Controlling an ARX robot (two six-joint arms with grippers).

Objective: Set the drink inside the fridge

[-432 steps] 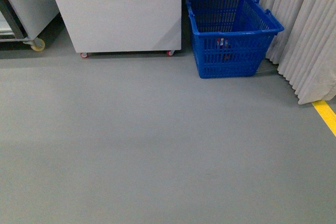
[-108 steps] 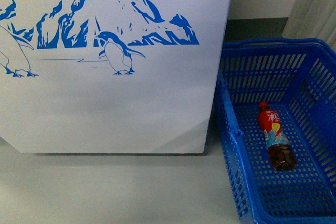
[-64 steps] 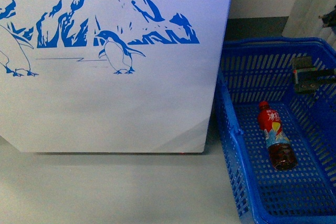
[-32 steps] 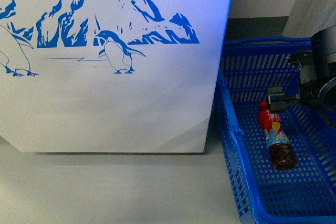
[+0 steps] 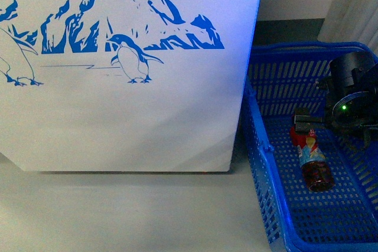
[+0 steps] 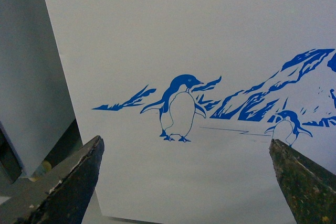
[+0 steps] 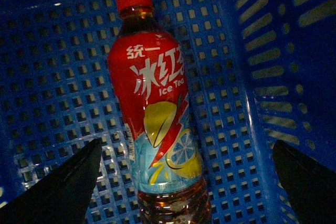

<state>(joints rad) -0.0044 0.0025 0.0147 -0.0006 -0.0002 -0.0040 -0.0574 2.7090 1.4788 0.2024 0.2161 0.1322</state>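
The left gripper (image 6: 185, 144), jaws spread, faced the white fridge (image 5: 130, 104). Just beside the fridge, in the blue basket (image 5: 266, 169), the drink (image 5: 313, 160) lay unmoved on its side as the right gripper (image 5: 308, 125), jaws wide apart, had dropped lower over its cap.

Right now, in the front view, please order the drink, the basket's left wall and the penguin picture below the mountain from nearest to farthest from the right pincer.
1. The drink, lying right at the right pincer.
2. The basket's left wall, to the pincer's left.
3. The penguin picture, farther left on the fridge front.
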